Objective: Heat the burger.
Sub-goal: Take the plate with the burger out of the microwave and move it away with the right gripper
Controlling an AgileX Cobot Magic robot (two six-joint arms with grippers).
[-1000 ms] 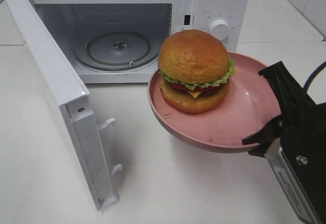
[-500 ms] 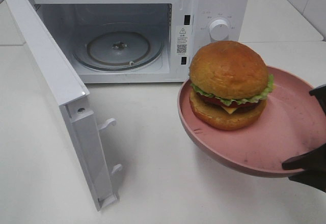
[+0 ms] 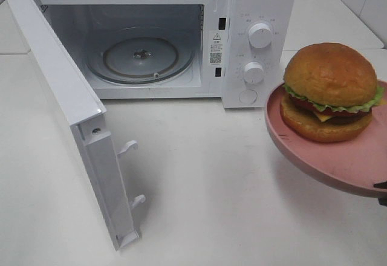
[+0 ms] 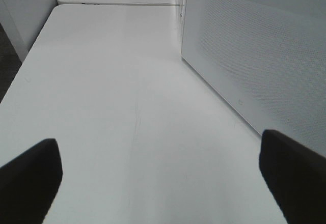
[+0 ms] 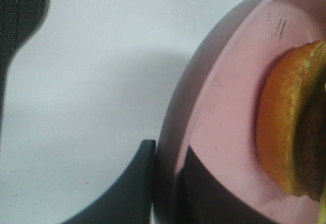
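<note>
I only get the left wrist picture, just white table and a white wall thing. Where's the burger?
Observer: The burger sits on a pink plate, held up off the table to the right of the microwave.
Operator: Who's holding it?
Observer: The right gripper, pinching the plate's rim.
Operator: Is the microwave ready?
Observer: Its door is swung wide open, and the glass turntable inside is bare.
</note>
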